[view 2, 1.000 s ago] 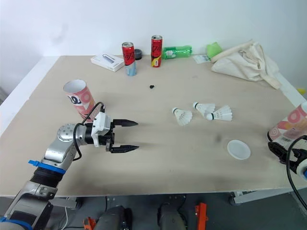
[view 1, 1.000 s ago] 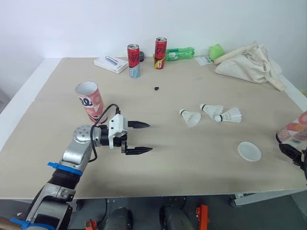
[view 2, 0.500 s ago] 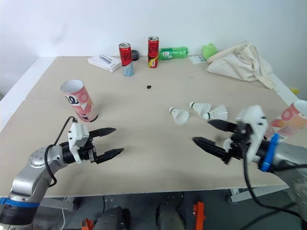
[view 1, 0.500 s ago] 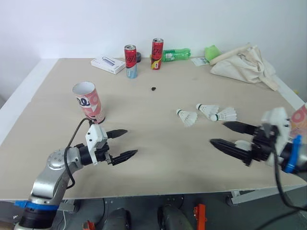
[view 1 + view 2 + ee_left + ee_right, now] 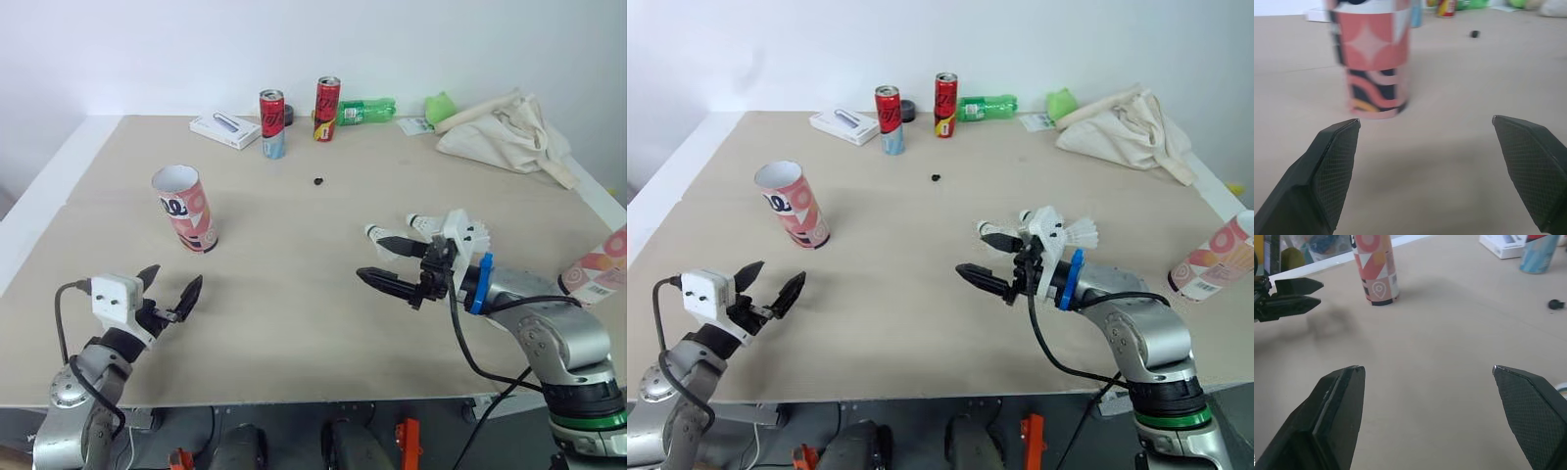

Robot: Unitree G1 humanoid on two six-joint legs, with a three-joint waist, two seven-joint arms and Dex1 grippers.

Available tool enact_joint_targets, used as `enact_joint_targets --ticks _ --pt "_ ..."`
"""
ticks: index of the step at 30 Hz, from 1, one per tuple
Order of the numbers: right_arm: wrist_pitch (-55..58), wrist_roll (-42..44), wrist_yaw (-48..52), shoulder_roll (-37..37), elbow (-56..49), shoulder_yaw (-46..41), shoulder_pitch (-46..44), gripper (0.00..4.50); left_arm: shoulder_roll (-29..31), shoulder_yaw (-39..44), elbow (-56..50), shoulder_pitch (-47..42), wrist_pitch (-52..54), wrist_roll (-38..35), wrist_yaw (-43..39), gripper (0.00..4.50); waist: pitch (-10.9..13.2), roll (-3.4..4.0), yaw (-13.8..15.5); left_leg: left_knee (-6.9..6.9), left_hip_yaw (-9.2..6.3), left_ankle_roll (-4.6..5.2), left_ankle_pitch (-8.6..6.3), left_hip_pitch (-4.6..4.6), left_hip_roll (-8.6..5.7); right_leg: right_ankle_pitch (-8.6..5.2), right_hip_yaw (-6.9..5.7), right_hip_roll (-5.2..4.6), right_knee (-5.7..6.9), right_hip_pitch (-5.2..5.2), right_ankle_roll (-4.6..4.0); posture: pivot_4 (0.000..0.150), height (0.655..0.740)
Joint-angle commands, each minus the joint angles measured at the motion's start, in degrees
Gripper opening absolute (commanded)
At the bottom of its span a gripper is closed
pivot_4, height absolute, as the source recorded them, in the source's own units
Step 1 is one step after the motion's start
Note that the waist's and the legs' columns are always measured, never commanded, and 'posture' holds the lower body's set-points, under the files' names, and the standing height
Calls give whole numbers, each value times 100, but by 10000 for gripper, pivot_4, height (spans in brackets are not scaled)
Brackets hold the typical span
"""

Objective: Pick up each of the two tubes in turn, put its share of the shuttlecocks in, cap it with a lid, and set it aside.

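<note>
One pink patterned tube stands upright and uncapped on the table's left side, also in the left wrist view and the right wrist view. My left gripper is open near the front left edge, apart from this tube and pointing at it. A second pink tube stands at the right edge. The white shuttlecocks lie right of centre, partly hidden by my right gripper. That gripper is open just in front of them, holding nothing.
At the back stand two cans, a green bottle, a white box, a green toy and a cloth bag. A small black object lies mid-table.
My left gripper has pulled back from beside the left tube to the front left edge. My right arm has swung in from the right edge to the shuttlecocks.
</note>
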Motion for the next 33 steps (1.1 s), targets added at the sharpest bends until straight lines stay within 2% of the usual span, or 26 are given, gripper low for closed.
enact_joint_targets --ticks 1,11,22,33 --pt "-171 -125 -31 -15 -25 -136 -30 44671 93 121 471 -538 129 175 434 45000 0 0 -1 1 2 2 2 2 -1 2 1 -1 1 1 -1 1500 7324" --pt "-103 -61 -380 14 -549 -434 519 44671 315 -313 1708 -1738 112 440 286 45000 -2 -3 -10 -4 3 0 1 -5 -1 23 2 0 0 -4 -27 1500 7324" --pt "-7 -24 -514 -60 -706 -647 671 44671 302 -436 2703 -2722 -53 528 321 45000 -2 -5 -13 -3 0 -1 2 -3 0 26 0 5 4 -3 -29 1500 7324" --pt "57 -1 -530 -57 -698 -705 688 44671 287 -578 3280 -3321 -394 768 367 45000 -1 -5 -14 -3 1 -1 2 -5 -2 26 2 2 3 -4 -27 1500 7324"
